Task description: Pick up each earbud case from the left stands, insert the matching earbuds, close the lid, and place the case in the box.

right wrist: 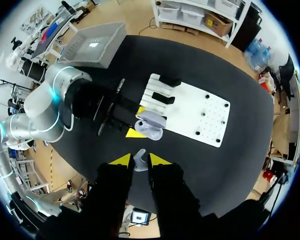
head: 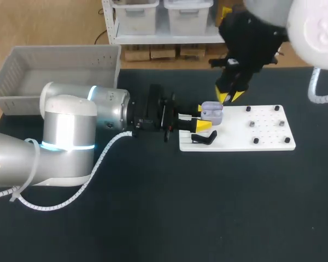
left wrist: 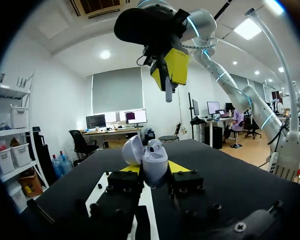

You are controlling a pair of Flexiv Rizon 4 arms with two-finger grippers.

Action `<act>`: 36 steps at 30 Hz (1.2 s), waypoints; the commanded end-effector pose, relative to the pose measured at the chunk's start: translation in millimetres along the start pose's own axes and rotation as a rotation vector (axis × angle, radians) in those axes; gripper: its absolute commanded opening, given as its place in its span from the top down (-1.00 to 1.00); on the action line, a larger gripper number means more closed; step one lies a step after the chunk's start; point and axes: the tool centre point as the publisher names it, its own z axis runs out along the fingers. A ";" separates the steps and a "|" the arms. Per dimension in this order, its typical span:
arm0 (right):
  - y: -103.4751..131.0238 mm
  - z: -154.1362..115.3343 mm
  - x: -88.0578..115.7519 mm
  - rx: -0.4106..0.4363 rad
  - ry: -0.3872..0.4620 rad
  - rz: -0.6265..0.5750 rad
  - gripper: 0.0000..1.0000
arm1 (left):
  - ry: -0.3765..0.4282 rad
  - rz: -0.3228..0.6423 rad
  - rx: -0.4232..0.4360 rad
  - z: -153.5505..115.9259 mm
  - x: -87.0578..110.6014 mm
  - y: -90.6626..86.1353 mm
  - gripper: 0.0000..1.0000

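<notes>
Left gripper [left wrist: 153,168] clamps the seemingly light, slick case [left wrist: 155,161] by its base, sparing the frail lid [left wrist: 131,150]; right gripper [right wrist: 140,159] pinches a tiny earbud [right wrist: 140,162]

The left hand [head: 202,116] grips a lavender earbud case [head: 212,112], lid open, between its yellow tips, over the white board [head: 265,136]. Just beyond the case the right hand [head: 230,97] points down, seemingly pinching a small earbud [head: 228,101]. A black stand [head: 205,139] lies beside the left hand.
</notes>
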 end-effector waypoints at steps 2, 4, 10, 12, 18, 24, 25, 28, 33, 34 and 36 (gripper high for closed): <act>14.2 15.0 -11.7 0.023 0.042 -0.026 1.00 | -0.001 0.002 -0.003 0.0 0.6 -0.6 1.00; 17.6 19.9 -12.0 0.026 0.048 -0.034 1.00 | -0.001 0.002 -0.003 0.0 0.6 -0.6 1.00; 19.2 30.6 -11.6 0.047 0.058 -0.045 1.00 | -0.001 0.002 -0.003 0.0 0.6 -0.6 1.00; 18.3 32.4 -11.5 0.049 0.059 -0.046 1.00 | -0.001 0.002 -0.003 0.0 0.6 -0.6 1.00; 14.9 40.0 -11.8 0.055 0.064 -0.048 1.00 | -0.001 0.002 -0.003 0.0 0.6 -0.6 1.00; 11.3 45.5 -13.8 0.067 0.065 -0.054 1.00 | -0.001 0.002 -0.003 0.0 0.6 -0.6 1.00; 11.0 45.7 -14.0 0.067 0.065 -0.054 1.00 | -0.001 0.002 -0.003 0.0 0.6 -0.6 1.00; 10.5 46.4 -14.5 0.071 0.065 -0.060 1.00 | -0.001 0.002 -0.003 0.0 0.6 -0.6 1.00; 11.0 46.0 -15.4 0.070 0.065 -0.073 1.00 | -0.001 0.002 -0.003 0.0 0.6 -0.6 1.00; 11.0 46.0 -15.5 0.070 0.064 -0.074 1.00 | -0.001 0.002 -0.003 0.0 0.6 -0.6 1.00; 10.5 46.4 -16.4 0.071 0.065 -0.077 1.00 | -0.001 0.002 -0.003 0.0 0.6 -0.6 1.00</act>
